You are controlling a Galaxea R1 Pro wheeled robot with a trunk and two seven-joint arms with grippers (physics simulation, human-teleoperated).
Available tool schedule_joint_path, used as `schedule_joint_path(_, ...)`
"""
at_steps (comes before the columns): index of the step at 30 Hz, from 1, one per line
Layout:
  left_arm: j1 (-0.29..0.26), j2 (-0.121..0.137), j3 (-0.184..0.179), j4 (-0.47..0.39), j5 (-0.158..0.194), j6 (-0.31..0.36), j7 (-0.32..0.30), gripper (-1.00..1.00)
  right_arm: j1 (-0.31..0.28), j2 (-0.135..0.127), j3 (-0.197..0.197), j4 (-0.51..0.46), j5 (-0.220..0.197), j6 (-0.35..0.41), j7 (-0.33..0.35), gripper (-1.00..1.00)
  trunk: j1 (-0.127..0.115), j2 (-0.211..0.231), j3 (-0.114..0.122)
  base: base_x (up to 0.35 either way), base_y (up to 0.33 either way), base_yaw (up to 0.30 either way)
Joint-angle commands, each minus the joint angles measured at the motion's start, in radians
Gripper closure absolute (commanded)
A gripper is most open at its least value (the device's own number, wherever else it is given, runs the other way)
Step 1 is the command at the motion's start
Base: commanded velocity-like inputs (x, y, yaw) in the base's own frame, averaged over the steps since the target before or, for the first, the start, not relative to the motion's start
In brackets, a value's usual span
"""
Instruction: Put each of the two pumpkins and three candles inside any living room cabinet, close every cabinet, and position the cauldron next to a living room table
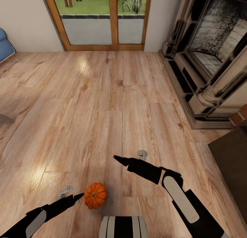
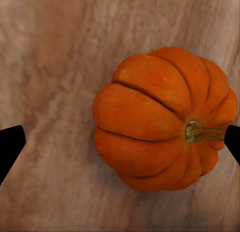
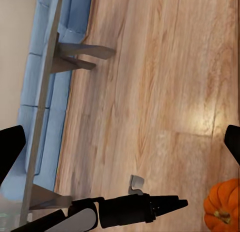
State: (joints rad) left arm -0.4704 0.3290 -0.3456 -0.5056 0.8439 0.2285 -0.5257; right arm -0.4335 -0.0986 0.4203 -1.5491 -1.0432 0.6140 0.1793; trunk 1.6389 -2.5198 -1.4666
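One pumpkin (image 1: 95,195) sits on the wood floor (image 1: 103,104) just ahead of your base, and your left gripper (image 1: 70,193) hangs right beside it, fingers spread wide with nothing between them. From the left wrist camera the pumpkin (image 2: 162,119) lies off-centre between the two black fingertips (image 2: 10,147), nearer one than the other, its stem turned sideways. You likely hold there to line up a grasp, so you would want to centre the fruit before closing. Your right gripper (image 1: 132,156) is parked forward and clear, also wide open and empty, probably to stay out of the way. To your right stands a fireplace (image 1: 212,53); ahead, a glass door (image 1: 103,19).
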Motion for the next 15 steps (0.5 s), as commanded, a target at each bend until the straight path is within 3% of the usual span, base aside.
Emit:
schedule_joint_path(1, -0.001, 0.001, -0.004, -0.001, 0.011, 0.007, 0.0, -1.0, -0.001, -0.001, 0.0, 0.0, -0.001, 0.003, 0.001, -1.0, 0.0, -0.001, -0.005, 0.0, 0.0, 0.0)
schedule_joint_path(15, -0.001, 0.001, -0.007, -0.002, 0.009, 0.002, 0.001, -1.0, -0.001, 0.001, -0.004, 0.0, -0.001, 0.003, 0.002, -1.0, 0.007, -0.004, -0.059, 0.0, 0.0, 0.0)
